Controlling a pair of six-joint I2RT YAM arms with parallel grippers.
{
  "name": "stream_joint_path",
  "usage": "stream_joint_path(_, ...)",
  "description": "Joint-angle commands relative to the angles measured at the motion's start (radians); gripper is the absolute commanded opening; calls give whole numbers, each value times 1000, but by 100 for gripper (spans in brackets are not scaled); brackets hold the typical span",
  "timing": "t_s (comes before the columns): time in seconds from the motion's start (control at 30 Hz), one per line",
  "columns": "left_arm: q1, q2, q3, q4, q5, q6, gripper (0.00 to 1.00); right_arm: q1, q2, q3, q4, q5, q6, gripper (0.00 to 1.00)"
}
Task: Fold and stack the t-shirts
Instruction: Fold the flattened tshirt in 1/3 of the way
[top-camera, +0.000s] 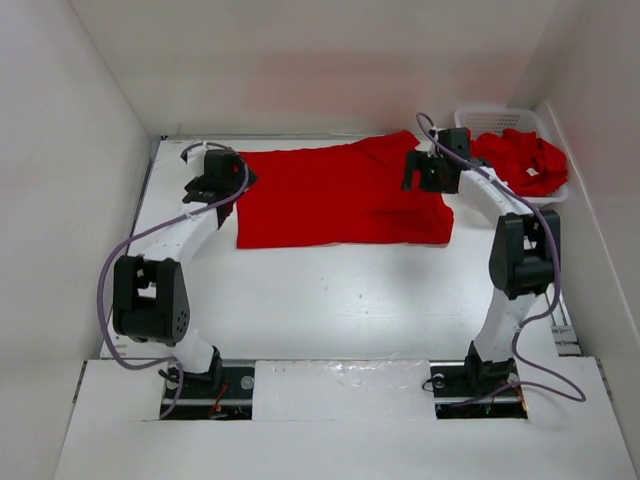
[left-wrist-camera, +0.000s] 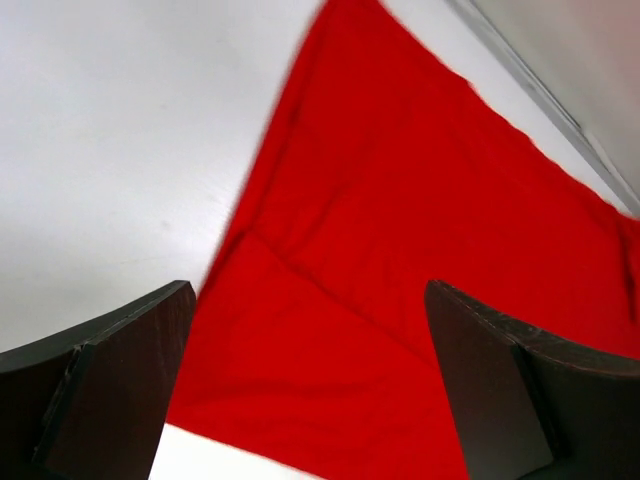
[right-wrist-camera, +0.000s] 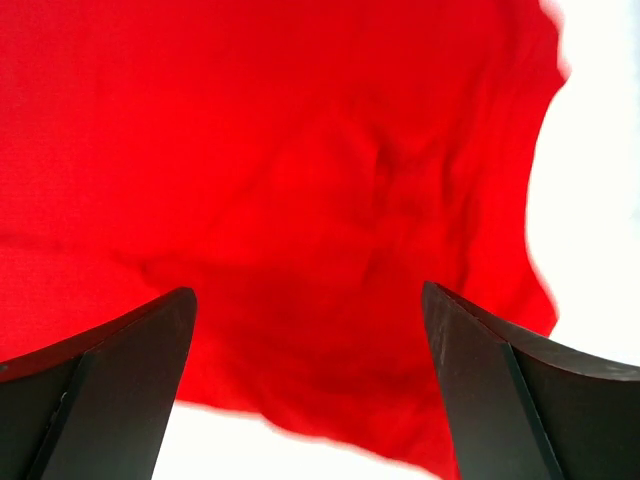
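Note:
A red t-shirt (top-camera: 340, 195) lies spread flat at the back middle of the table. My left gripper (top-camera: 212, 185) is open just above the shirt's left edge; the left wrist view shows red cloth (left-wrist-camera: 400, 250) between its spread fingers (left-wrist-camera: 110, 380). My right gripper (top-camera: 425, 172) is open above the shirt's right edge; its wrist view shows wrinkled red cloth (right-wrist-camera: 300, 200) between its fingers (right-wrist-camera: 500, 390). Neither holds anything. More red shirts (top-camera: 520, 160) lie bunched in the white basket (top-camera: 500, 118) at the back right.
White walls close in the table on the left, back and right. The basket stands in the back right corner, just right of my right arm (top-camera: 520, 250). Bare white tabletop (top-camera: 340, 300) lies in front of the shirt.

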Motion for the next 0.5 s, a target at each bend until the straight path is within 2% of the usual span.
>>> stream_joint_path(0.0, -61, -71, -37, 62, 108, 137, 100, -4, -70, -100, 125, -79, 6, 100)
stream_joint_path(0.1, -121, -71, -47, 50, 107, 146, 100, -4, -80, -146, 151, -134, 17, 100)
stream_joint_path(0.2, -121, -80, -99, 67, 178, 126, 100, -4, -52, -158, 191, -180, 17, 100)
stream_joint_path(0.47, -121, -131, -193, 113, 206, 115, 100, -15, 43, -123, 221, -156, 43, 100)
